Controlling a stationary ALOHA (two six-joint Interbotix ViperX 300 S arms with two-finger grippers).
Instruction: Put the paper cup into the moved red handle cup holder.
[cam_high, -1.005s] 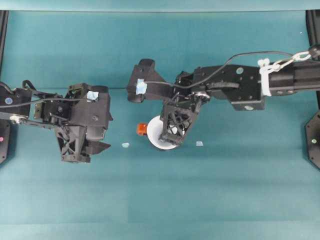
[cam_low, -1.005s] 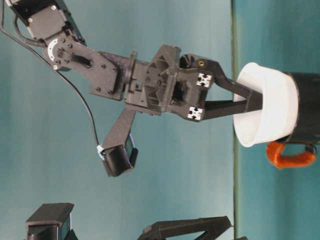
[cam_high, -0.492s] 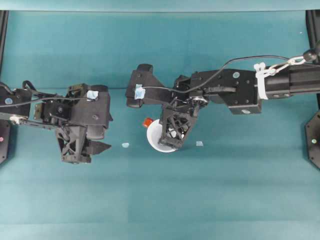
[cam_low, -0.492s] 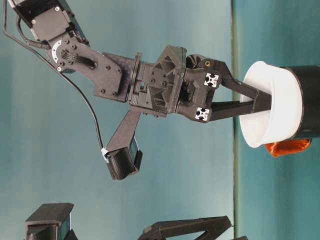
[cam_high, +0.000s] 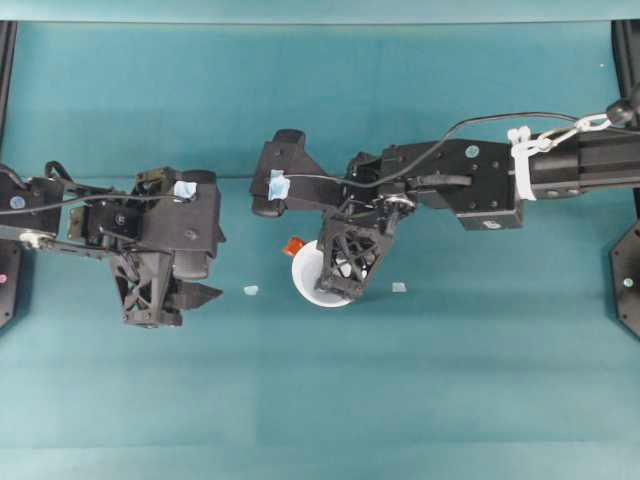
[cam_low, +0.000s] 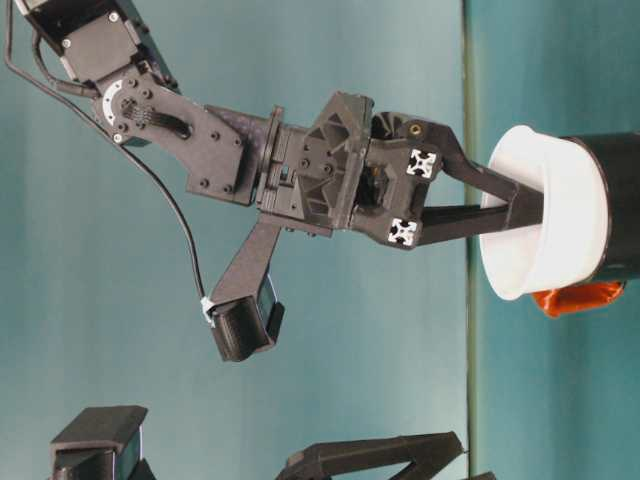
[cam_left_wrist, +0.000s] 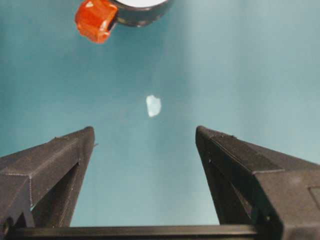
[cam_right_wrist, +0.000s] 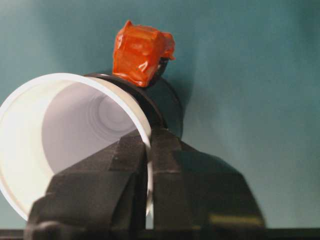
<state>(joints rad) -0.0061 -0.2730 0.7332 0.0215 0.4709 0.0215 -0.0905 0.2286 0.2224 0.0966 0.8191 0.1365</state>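
The white paper cup (cam_high: 312, 287) sits tilted inside the black red handle cup holder (cam_right_wrist: 169, 102), and its rim stands well above the holder (cam_low: 618, 205). My right gripper (cam_right_wrist: 149, 145) is shut on the cup's rim wall, one finger inside and one outside (cam_low: 515, 205). The orange-red handle (cam_high: 295, 246) points toward the table's back left. The cup's inside (cam_right_wrist: 75, 135) holds nothing. My left gripper (cam_left_wrist: 145, 131) hangs open to the left (cam_high: 165, 300), apart from the holder, whose handle (cam_left_wrist: 95, 20) I see ahead of it.
Two small pale scraps lie on the teal table, one left of the cup (cam_high: 251, 290) and one right of it (cam_high: 399, 287). Black frame posts stand at the far left (cam_high: 5, 60) and far right (cam_high: 628, 60) edges.
The holder has turned under the cup, swinging its handle from the left side toward the back. The right gripper and cup shifted slightly left and a little lower. The left arm stayed put.
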